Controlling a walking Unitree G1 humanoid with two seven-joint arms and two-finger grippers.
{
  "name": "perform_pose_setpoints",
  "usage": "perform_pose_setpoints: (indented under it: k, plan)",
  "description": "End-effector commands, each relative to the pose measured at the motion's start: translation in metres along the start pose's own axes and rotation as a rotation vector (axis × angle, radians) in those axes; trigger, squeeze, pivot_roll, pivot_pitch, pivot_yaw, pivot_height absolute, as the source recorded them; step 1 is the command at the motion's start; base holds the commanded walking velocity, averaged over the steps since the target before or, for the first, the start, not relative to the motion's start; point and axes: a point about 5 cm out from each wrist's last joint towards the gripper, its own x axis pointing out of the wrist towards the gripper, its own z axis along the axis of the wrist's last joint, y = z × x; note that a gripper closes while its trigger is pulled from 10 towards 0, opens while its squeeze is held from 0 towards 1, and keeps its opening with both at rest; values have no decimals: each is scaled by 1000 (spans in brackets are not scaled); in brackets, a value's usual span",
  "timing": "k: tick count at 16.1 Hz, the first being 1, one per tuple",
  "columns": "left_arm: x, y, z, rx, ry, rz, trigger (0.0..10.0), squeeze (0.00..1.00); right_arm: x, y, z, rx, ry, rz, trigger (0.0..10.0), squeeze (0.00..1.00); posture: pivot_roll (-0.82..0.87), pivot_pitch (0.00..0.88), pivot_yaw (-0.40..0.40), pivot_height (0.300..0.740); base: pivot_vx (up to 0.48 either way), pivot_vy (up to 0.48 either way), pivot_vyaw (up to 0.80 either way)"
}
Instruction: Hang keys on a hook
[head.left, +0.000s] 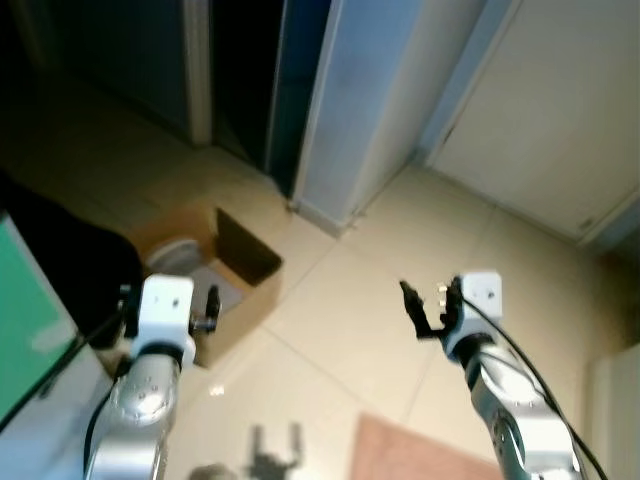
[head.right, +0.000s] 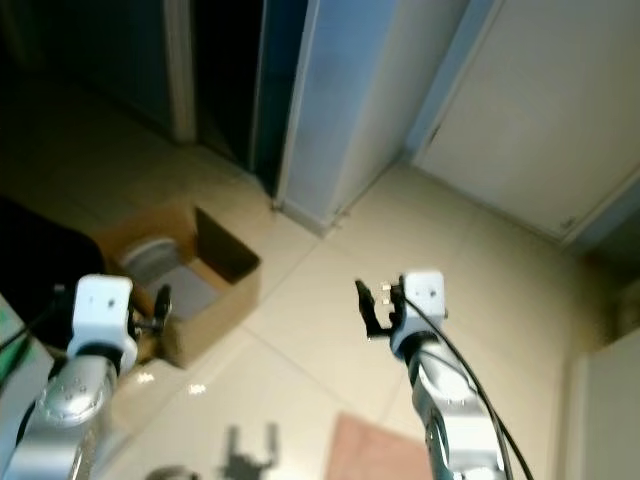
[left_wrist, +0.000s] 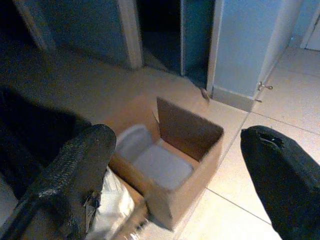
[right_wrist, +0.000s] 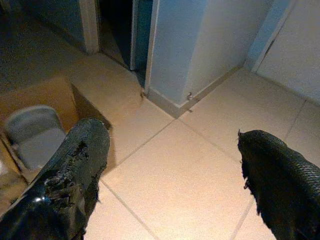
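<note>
A hallway floor of pale tiles (head.left: 330, 300) is seen from above, and everything here is placed relative to an open cardboard box (head.left: 215, 270) that stands on it.

Furthest left of the box, a green surface (head.left: 25, 320) is seen at the frame edge, with a dark mass beside it. The left pincer (head.left: 170, 305) is held raised just in front of the box, on its near side. In the left wrist view its two black fingers (left_wrist: 75, 175) are spread wide apart, with nothing gripped between them and nothing touched; the box is seen through the gap.

Inside the box a grey, lidded container (head.left: 170, 257) is seen lying at the bottom, and one brown flap (head.left: 245, 245) is stood upright at the box's far side.

Behind the box, a dark doorway (head.left: 240, 70) is framed by a pale blue wall corner (head.left: 360, 110).

Well to the right of the box, the right pincer (head.left: 432, 305) is held raised over bare tile. Its fingers (right_wrist: 75, 170) are likewise spread wide, holding and touching nothing.

Near the bottom edge, right of the box, the corner of a pinkish mat (head.left: 400, 455) is seen.

Keys and a hook cannot be made out in any view.
</note>
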Motion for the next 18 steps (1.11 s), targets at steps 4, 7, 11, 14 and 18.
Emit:
perform_pose_setpoints:
  k: [4, 7, 11, 14, 18]
  plan:
    - [16, -10, 8, 0, 2, -98, 10000, 0, -15, -4, -7, 7, -41, -77, 10000, 1000, -11, 0, -36, 740, 0, 0, 0]
    - [8, -20, -1, -8, 17, -98, 10000, 0, -12, -6, -2, -19, -47, -36, 10000, 1000, 3, 0, -76, 740, 0, 0, 748]
    - [0, -17, 1, 32, 13, -118, 10000, 0, -12, -8, -11, -18, -44, -62, 10000, 1000, 43, 0, -29, 740, 0, 0, 800]
    - [-2, -16, 2, 87, 13, -194, 10000, 0, -18, -10, -23, 94, -42, -120, 10000, 1000, 51, 0, 40, 740, 0, 0, 800]
    - [11, -12, 8, 99, 10, -222, 10000, 0, -24, 0, -26, 136, -68, -164, 10000, 1000, 10, 0, 138, 740, 0, 0, 800]
